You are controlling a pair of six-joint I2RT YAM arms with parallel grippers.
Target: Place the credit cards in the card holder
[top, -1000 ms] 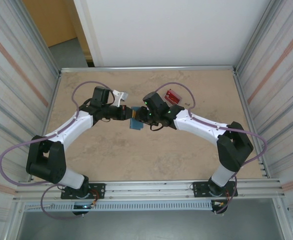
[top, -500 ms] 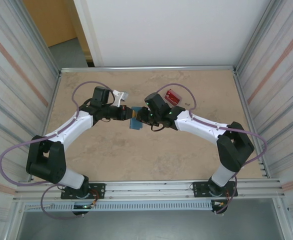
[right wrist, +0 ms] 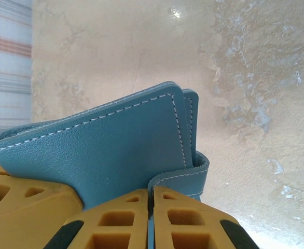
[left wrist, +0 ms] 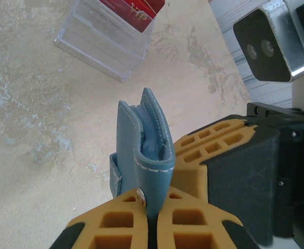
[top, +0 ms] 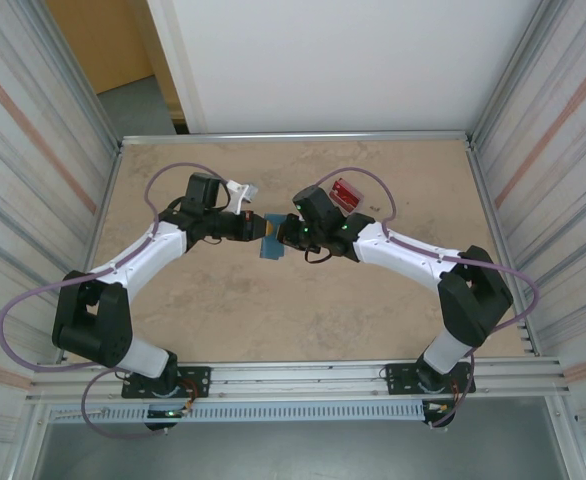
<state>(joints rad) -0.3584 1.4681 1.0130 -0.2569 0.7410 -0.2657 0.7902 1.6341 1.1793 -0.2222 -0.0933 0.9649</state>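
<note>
The teal-blue card holder point(top: 270, 248) hangs above the table's middle, held from both sides. My left gripper point(left wrist: 151, 199) is shut on its lower edge by the metal snap, and the card holder point(left wrist: 144, 137) stands up slightly parted at the top. My right gripper point(right wrist: 152, 194) is shut on the closing tab point(right wrist: 182, 175) of the card holder point(right wrist: 105, 148). In the top view the left gripper point(top: 257, 228) and right gripper point(top: 284, 236) meet at the wallet. The red credit cards point(top: 348, 190) sit in a clear plastic case point(left wrist: 102, 39), with the cards' red edge point(left wrist: 136, 8) showing.
The clear case stands at the back right of centre, just behind my right wrist. Metal rails point(top: 293, 137) and corrugated side walls point(top: 33, 170) enclose the beige table point(top: 273, 320). The right wrist's camera point(left wrist: 268, 44) sits close beside the wallet.
My right wrist has shifted slightly to the right and turned a little while its gripper closed on the wallet. The left arm and the wallet have barely moved.
</note>
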